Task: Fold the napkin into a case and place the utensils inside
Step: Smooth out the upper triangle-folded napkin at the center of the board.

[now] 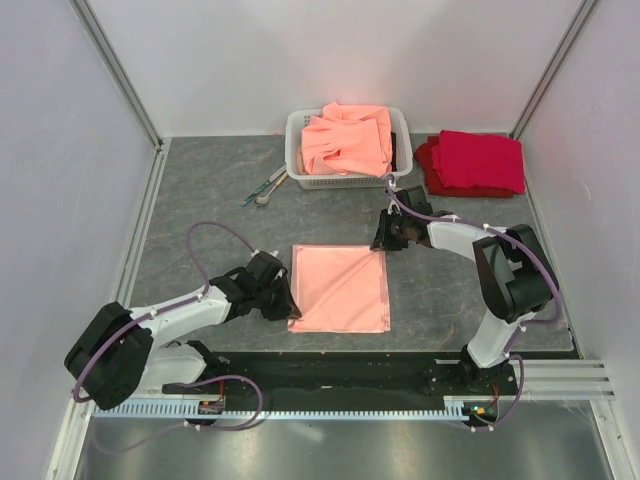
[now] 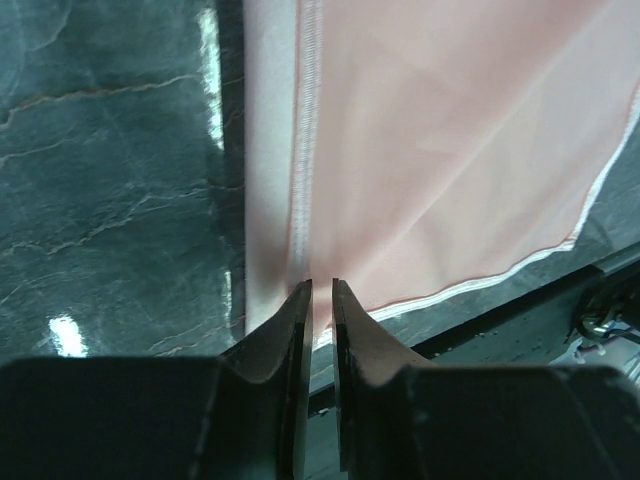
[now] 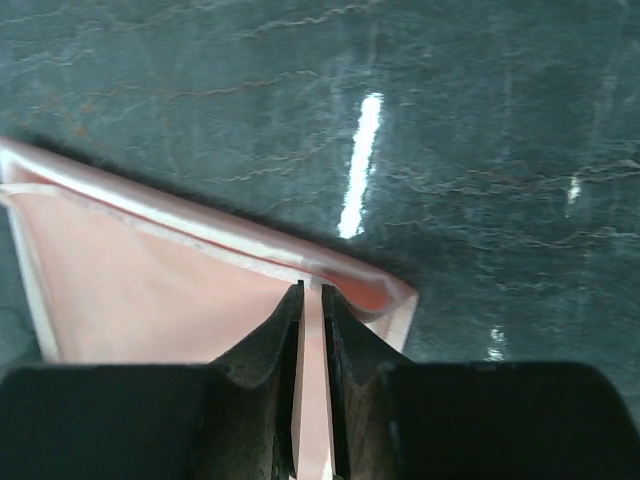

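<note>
Both hands pinch the thin pale-pink square cloth napkin point(image 1: 340, 290), which lies flat mid-way across the dark marbled desk point(image 1: 200, 200). The left hand point(image 2: 321, 285) is closed on its left hem by the near corner, and the right hand point(image 3: 311, 288) is closed on its far-right corner. The silvery spoon and teal-handled utensils point(image 1: 265, 188) lie further back, just left of the white plastic basket point(image 1: 296, 150).

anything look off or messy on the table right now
Nothing looks spilled or damaged. The napkin lies flat except for a raised diagonal crease and its far right corner, puckered up where the right gripper pinches it. The orange cloths heap above the rim of the basket.
</note>
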